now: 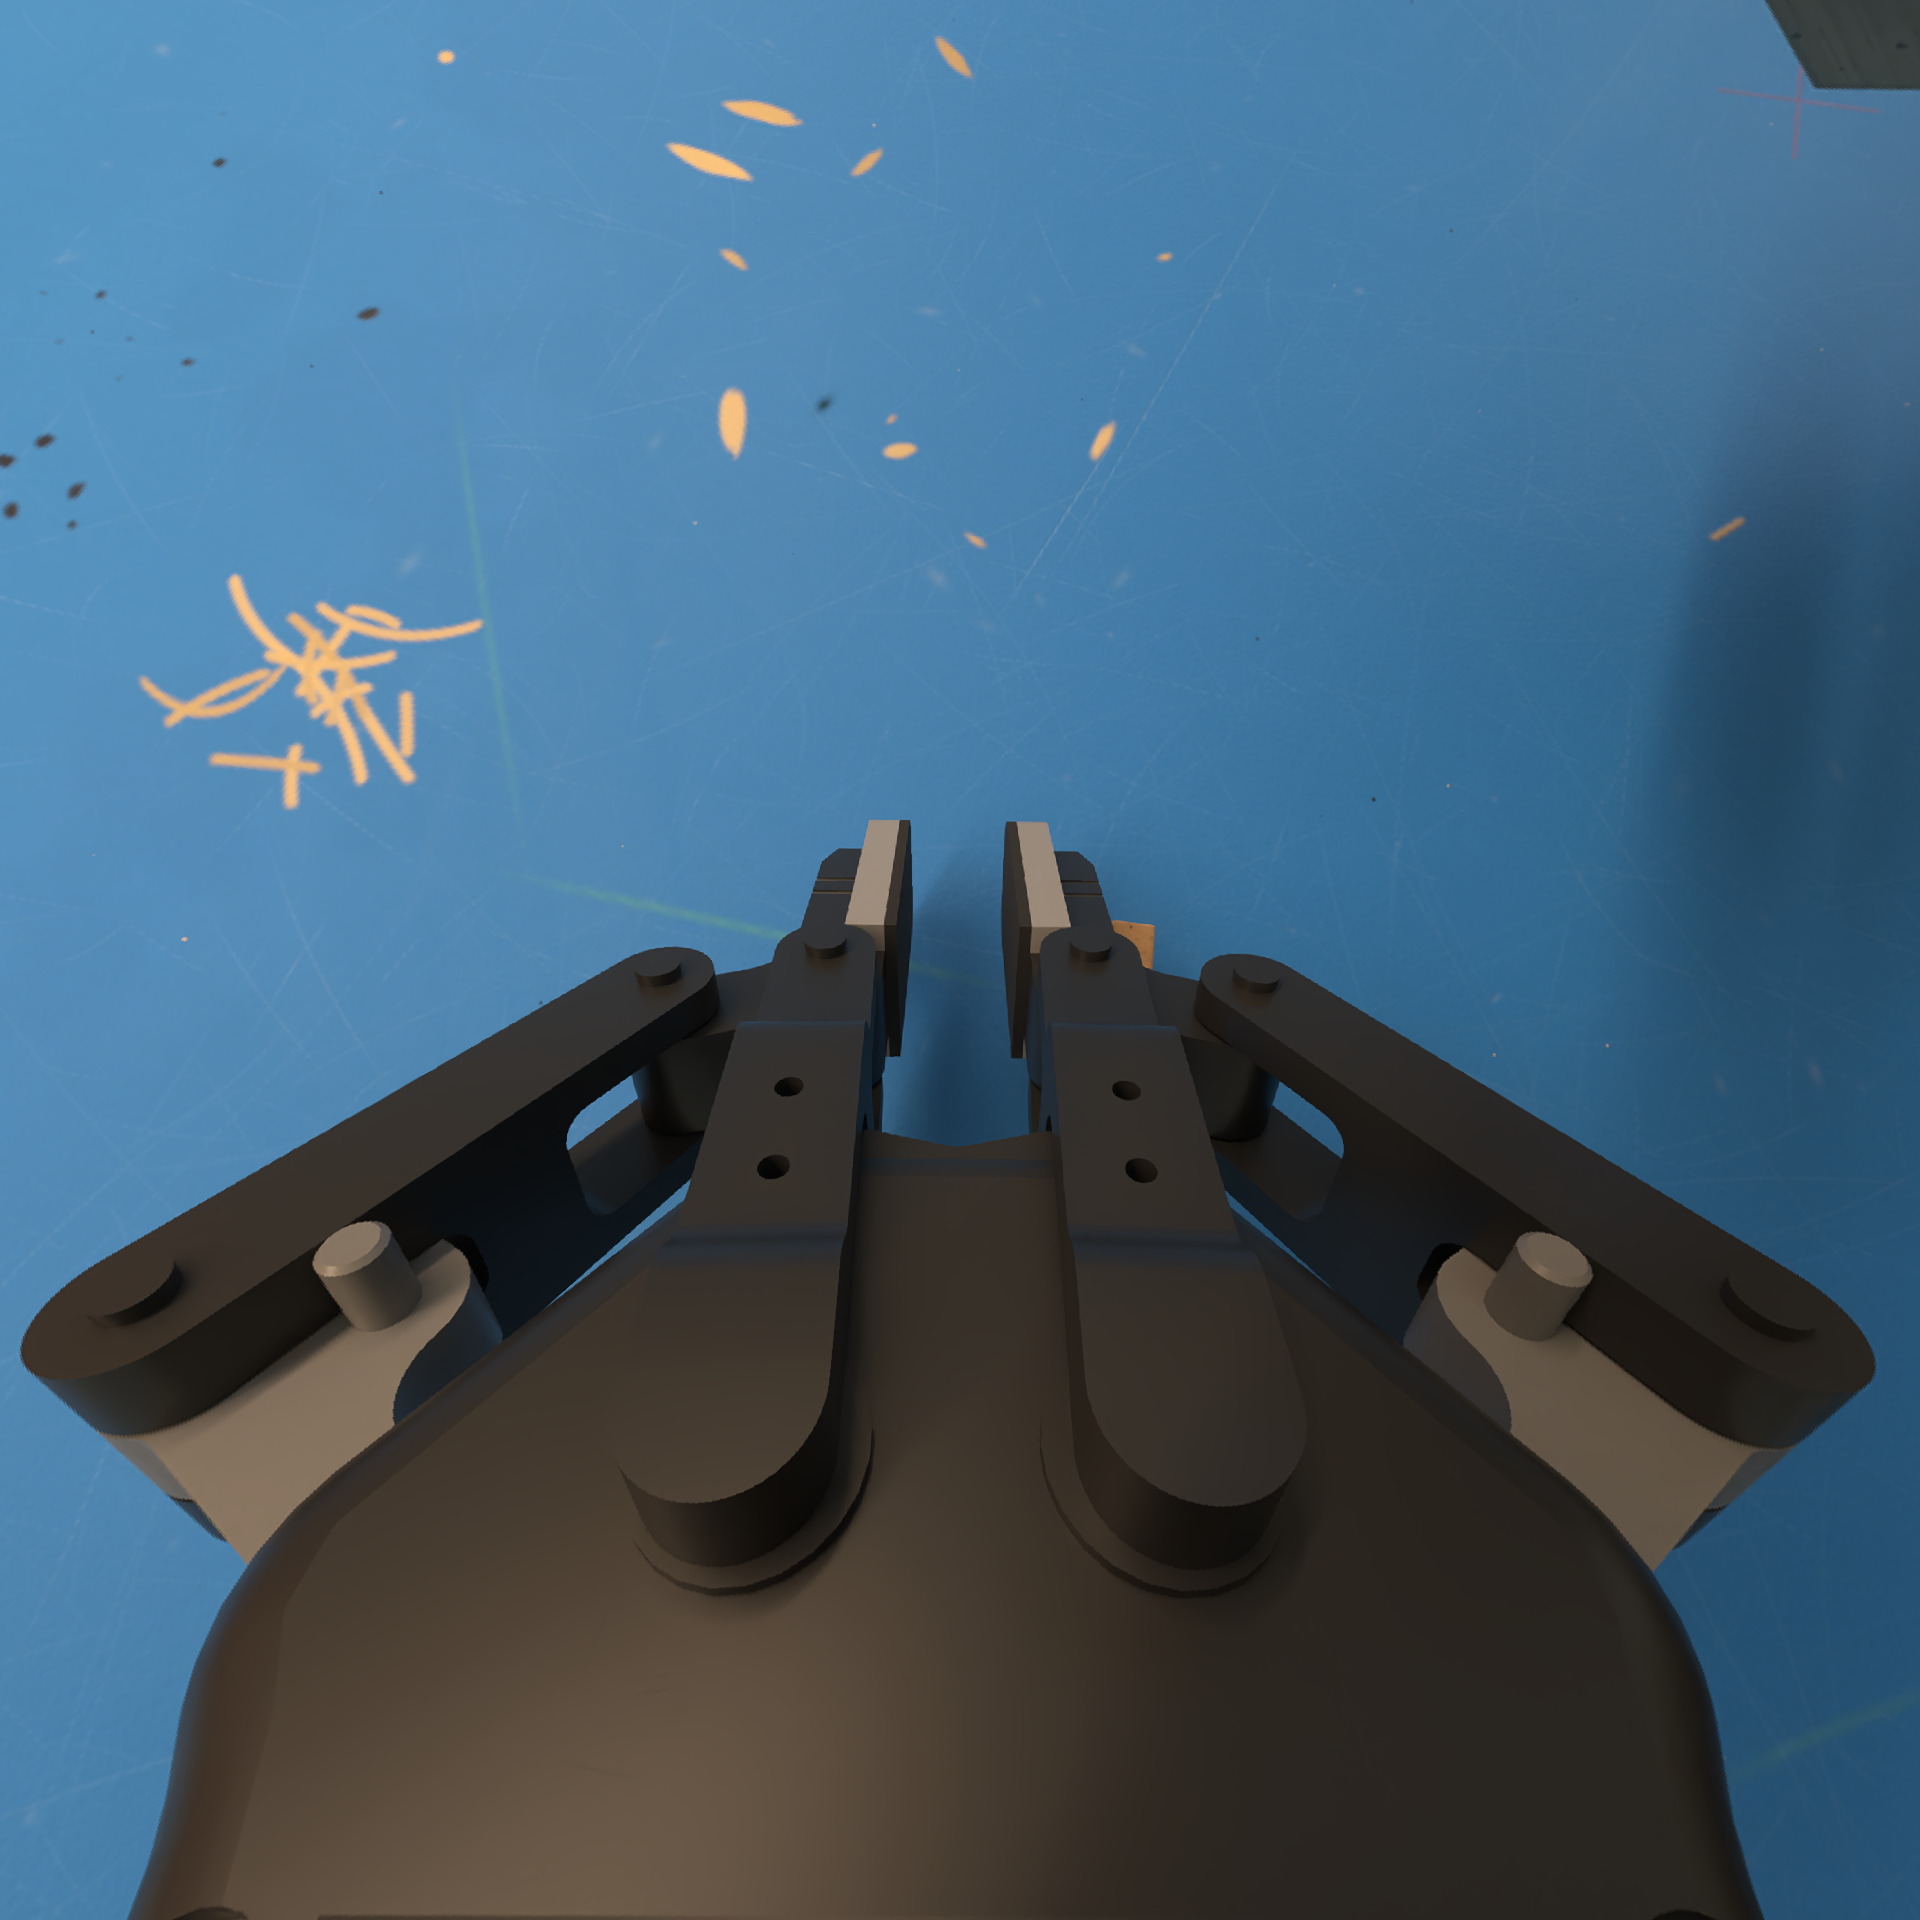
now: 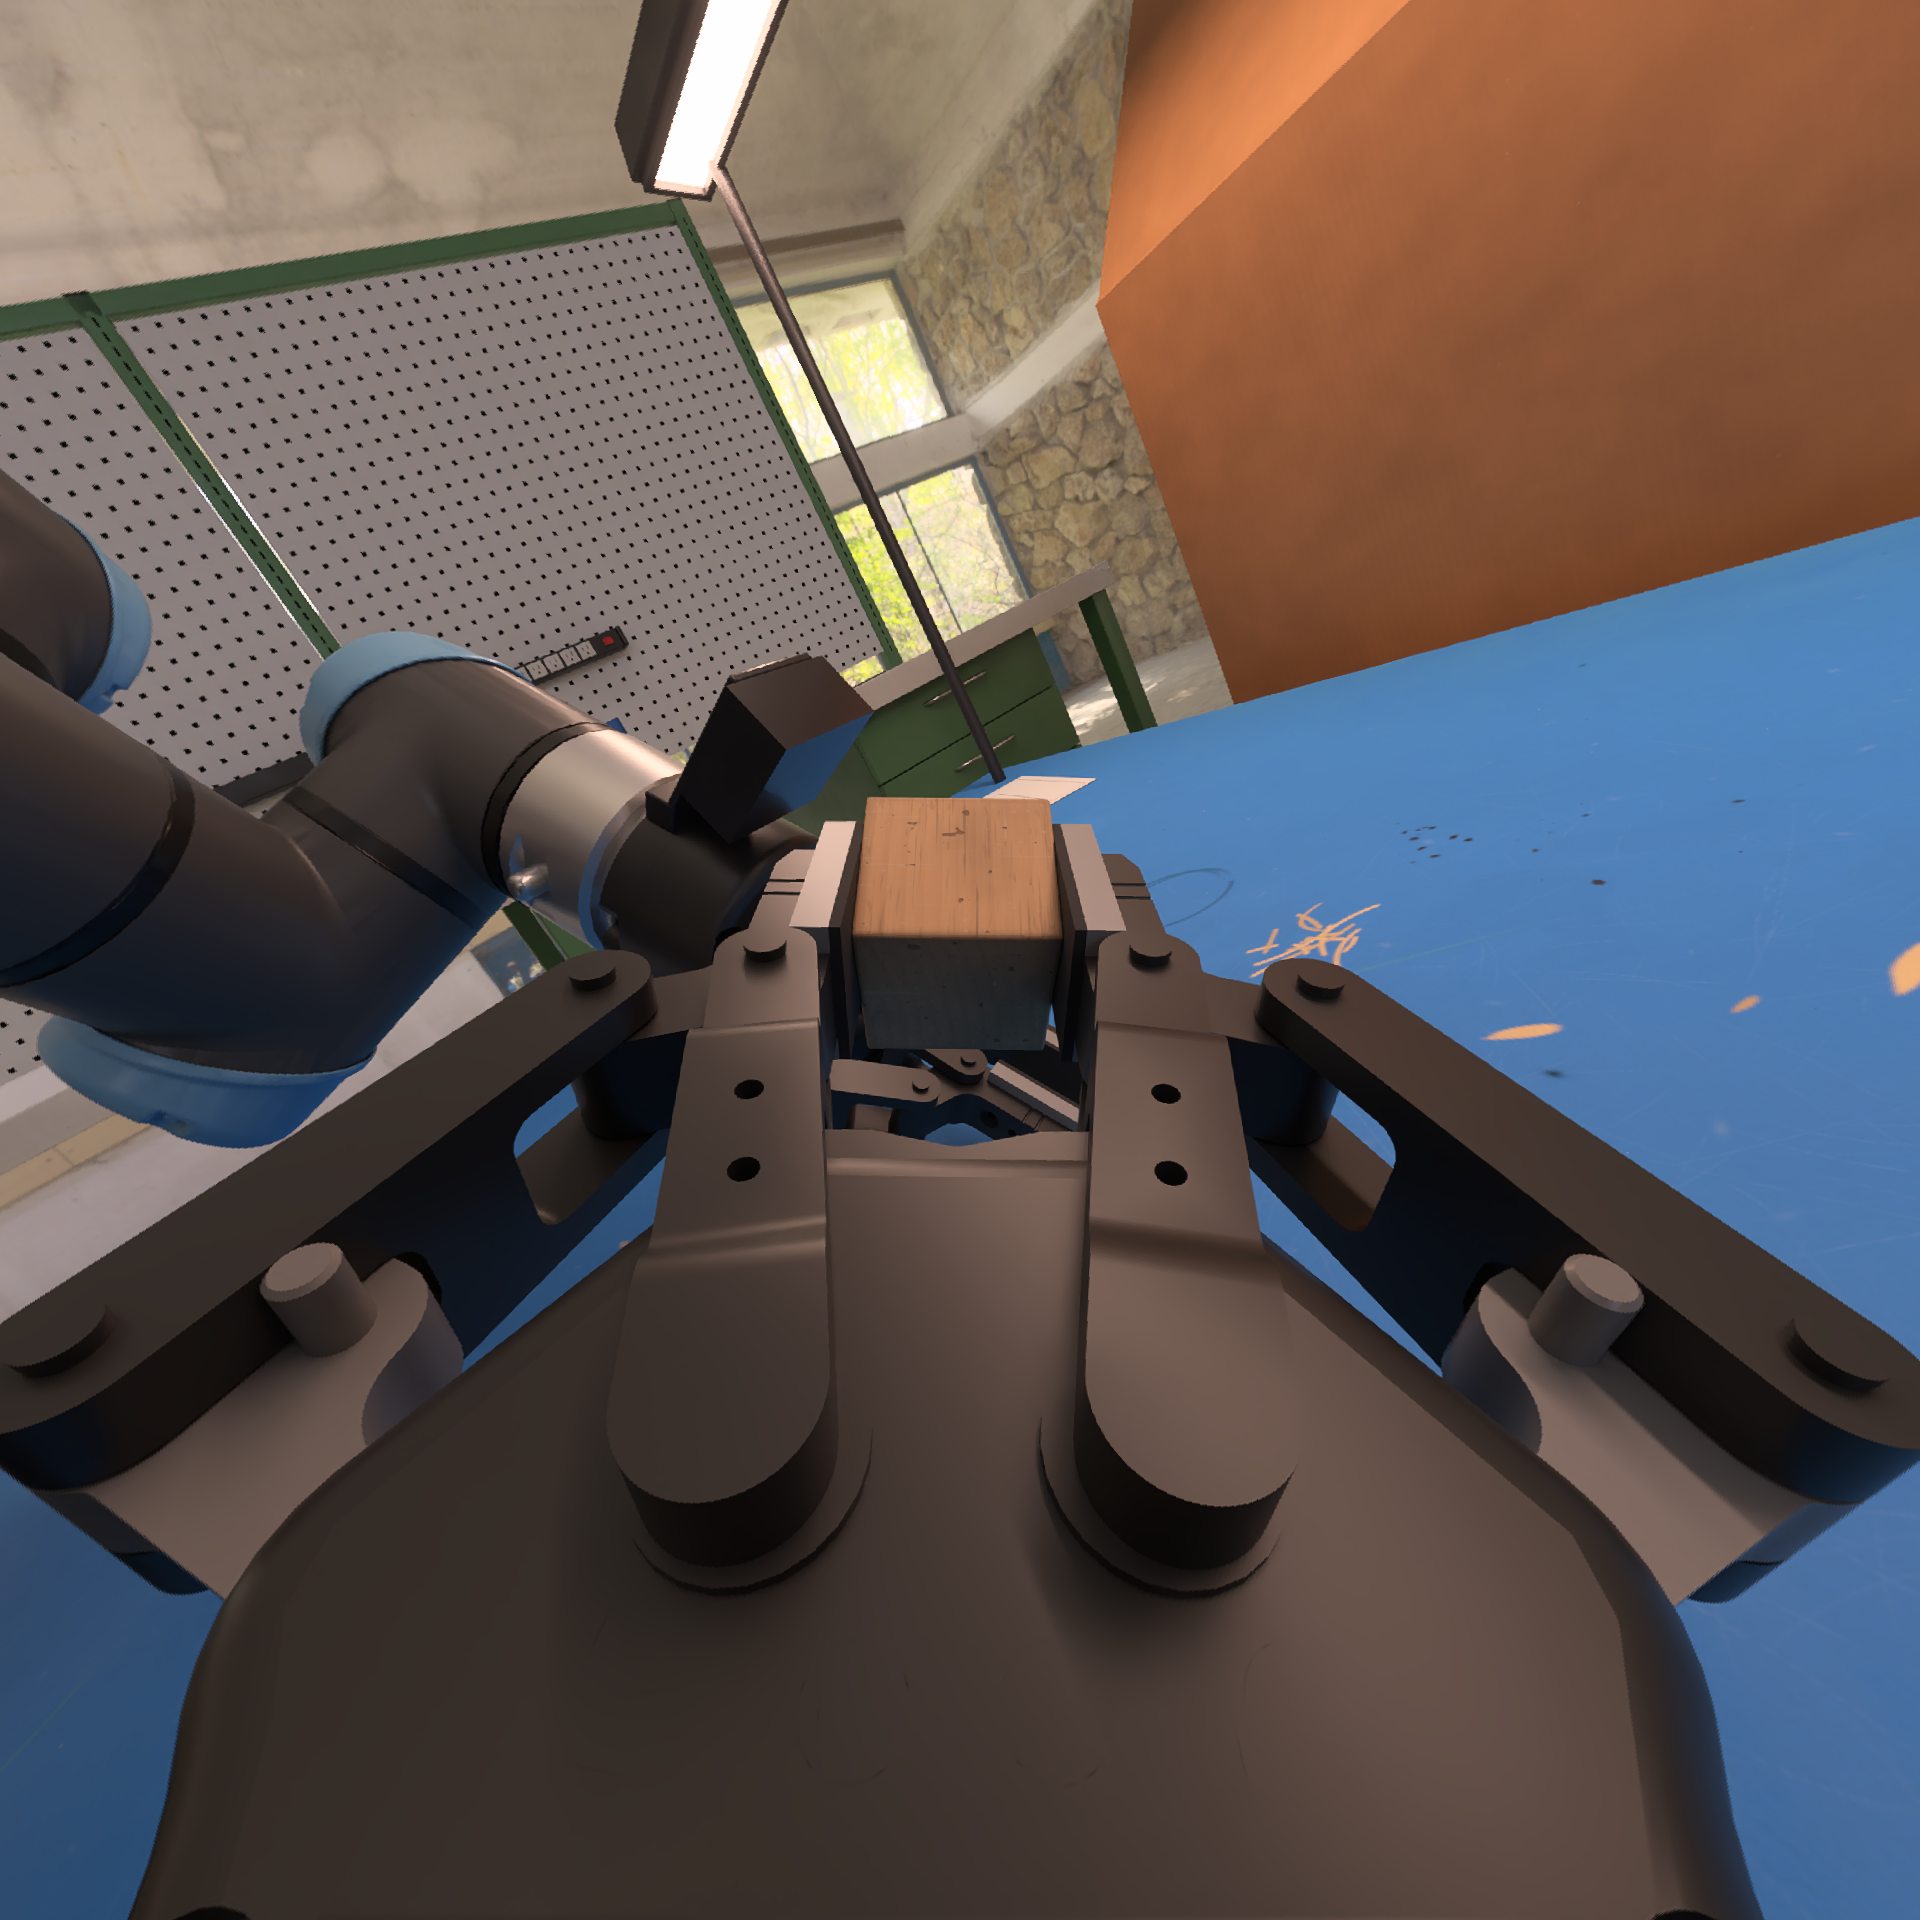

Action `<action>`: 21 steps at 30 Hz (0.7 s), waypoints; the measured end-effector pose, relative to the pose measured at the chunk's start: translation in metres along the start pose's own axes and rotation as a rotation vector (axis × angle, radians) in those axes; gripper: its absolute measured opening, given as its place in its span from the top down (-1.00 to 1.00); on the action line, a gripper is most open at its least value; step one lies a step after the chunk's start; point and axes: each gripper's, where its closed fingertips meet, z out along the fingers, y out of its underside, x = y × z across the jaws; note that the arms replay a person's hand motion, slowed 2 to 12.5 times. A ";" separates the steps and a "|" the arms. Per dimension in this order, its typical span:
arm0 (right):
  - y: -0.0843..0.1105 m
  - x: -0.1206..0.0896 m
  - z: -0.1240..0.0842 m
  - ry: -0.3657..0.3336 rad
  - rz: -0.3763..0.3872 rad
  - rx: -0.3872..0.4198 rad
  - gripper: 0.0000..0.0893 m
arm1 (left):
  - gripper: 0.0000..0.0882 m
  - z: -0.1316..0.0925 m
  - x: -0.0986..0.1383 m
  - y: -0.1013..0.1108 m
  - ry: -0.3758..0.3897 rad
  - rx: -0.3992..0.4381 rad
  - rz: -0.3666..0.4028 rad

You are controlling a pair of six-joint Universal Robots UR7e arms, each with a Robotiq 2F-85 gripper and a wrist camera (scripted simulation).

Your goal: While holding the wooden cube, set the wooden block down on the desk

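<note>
My right gripper is shut on a wooden cube and holds it above the blue desk. In the left wrist view my left gripper points down at the desk. Its fingers stand a narrow gap apart with nothing between them. A small tan wooden piece peeks out just behind the right finger; most of it is hidden and I cannot tell what it is. The left arm reaches in behind and under the held cube.
Wood shavings and chips lie on the desk. A dark object sits at the far right corner. A large orange block or wall rises at the desk's edge, with a pegboard and a lamp behind.
</note>
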 end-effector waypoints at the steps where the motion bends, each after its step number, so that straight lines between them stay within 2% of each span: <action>1: 0.000 0.000 0.000 0.000 0.000 0.000 0.33 | 0.64 0.000 0.000 0.000 0.000 0.000 0.000; 21: 0.000 0.000 0.000 0.000 0.001 0.000 0.33 | 0.64 0.000 0.000 0.000 0.003 -0.001 -0.004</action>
